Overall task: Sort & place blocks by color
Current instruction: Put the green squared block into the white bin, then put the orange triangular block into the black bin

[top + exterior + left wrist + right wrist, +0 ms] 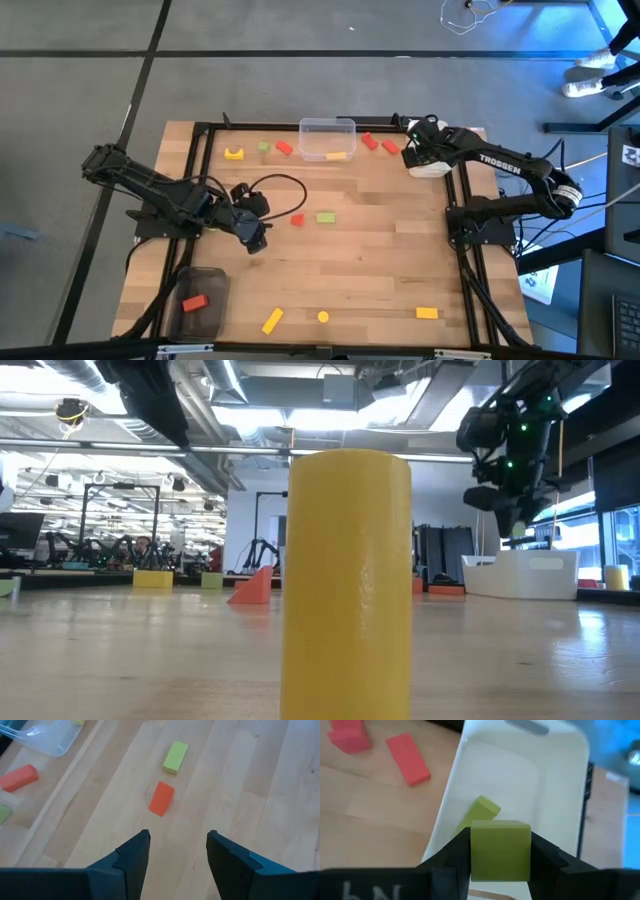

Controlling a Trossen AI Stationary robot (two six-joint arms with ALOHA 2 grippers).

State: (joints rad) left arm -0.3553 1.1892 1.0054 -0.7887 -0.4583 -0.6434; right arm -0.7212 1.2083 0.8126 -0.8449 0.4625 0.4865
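So the right gripper (500, 852) is up at the upper right of the overhead frame, jaws clamped on a light green cube block (500, 849). It hangs right over the white rectangular bin (520, 785), which already has another light green block (479, 812) lying inside. Judging by that, the cube just needs to drop straight down, so nothing tricky there.

The more interesting bit is the left gripper (177, 857), sitting left of centre in the overhead frame with its fingers spread apart and nothing between them. Dead ahead of it lies a small red block (161, 798), and just past that a light green bar block (175, 756), the two near each other but not touching. The red one's long axis runs roughly along the gripper's line of approach, so the jaws look set to close across its narrow sides. The left arm is clearly the nearer one for that piece.

There's a dark bin (212, 285) at lower left holding a red block (194, 301), probably where it ends up.
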